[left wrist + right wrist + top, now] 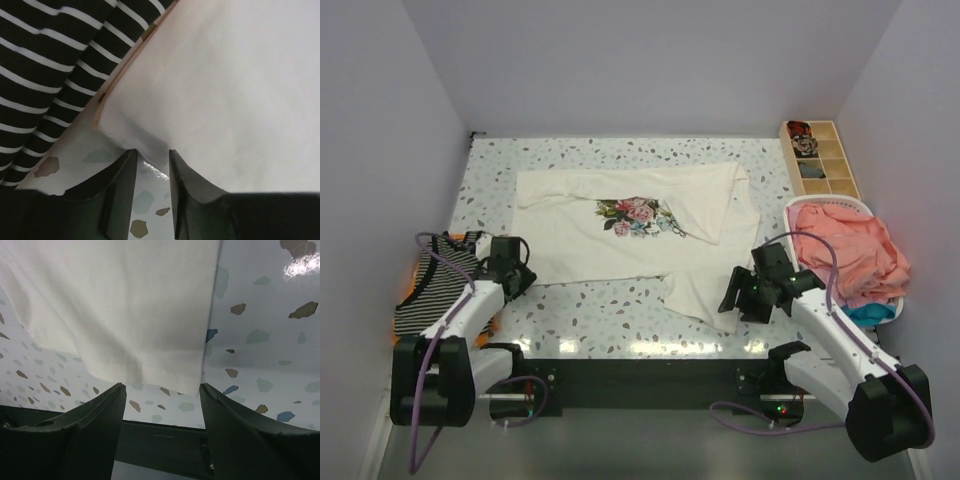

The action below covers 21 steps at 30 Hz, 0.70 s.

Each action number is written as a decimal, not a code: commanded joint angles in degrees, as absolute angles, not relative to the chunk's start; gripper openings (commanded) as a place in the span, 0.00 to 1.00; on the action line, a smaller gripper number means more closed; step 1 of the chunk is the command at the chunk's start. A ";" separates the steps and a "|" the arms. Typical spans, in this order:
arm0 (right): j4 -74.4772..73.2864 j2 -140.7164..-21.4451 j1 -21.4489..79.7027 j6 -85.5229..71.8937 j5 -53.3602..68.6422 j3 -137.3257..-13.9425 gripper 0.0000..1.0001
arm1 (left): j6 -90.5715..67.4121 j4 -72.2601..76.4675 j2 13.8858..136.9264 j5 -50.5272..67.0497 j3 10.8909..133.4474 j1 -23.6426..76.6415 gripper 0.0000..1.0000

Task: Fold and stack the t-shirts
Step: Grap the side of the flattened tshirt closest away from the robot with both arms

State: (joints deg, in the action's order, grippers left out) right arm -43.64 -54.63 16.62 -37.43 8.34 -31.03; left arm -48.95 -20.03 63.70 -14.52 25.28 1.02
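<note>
The cream t-shirt (620,240) with the rose print lies spread flat in the middle of the table. My left gripper (517,272) is at its near left corner. In the left wrist view the jaws stand narrowly apart (152,152), with the cream corner (145,142) between the tips. My right gripper (732,290) is wide open at the near right sleeve. The sleeve's hem (145,370) lies just ahead of the open tips (160,387), not touching them. A black-and-white striped t-shirt (432,295) lies folded at the left edge on an orange one (497,322).
A white basket (820,203) at the right holds a coral-pink t-shirt (850,255) with a blue one (873,313) under it. A compartmented wooden tray (820,155) stands at the back right. The striped shirt (45,75) lies close beside the left gripper.
</note>
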 commanded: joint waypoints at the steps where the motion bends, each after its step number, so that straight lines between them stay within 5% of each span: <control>1: -45.26 -53.26 16.96 -40.16 6.59 -30.15 0.64 | -49.66 -19.07 64.51 -14.94 22.24 0.00 0.31; 5: -44.91 -53.35 16.96 -41.22 6.94 -28.84 0.63 | -48.70 -17.84 64.78 -14.42 21.45 0.00 0.07; 8: -43.51 -54.75 16.96 -42.01 8.34 -27.17 0.62 | -48.17 -17.40 65.04 -14.41 21.18 -0.87 0.00; 16: -39.47 -59.05 16.96 -42.36 8.35 -25.14 0.53 | -47.02 -18.45 62.76 -13.80 21.53 -1.49 0.00; 19: -36.66 -60.99 16.96 -42.36 9.31 -24.44 0.41 | -46.67 -19.16 61.18 -13.71 21.80 -1.41 0.00; 21: -34.38 -62.66 16.96 -42.45 9.84 -24.00 0.23 | -46.23 -19.95 60.39 -13.89 22.06 -1.41 0.00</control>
State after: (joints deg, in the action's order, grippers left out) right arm -41.01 -59.70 16.62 -41.45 9.28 -26.06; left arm -48.18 -16.45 62.08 -13.67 22.63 -0.80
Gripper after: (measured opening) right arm 0.368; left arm 0.013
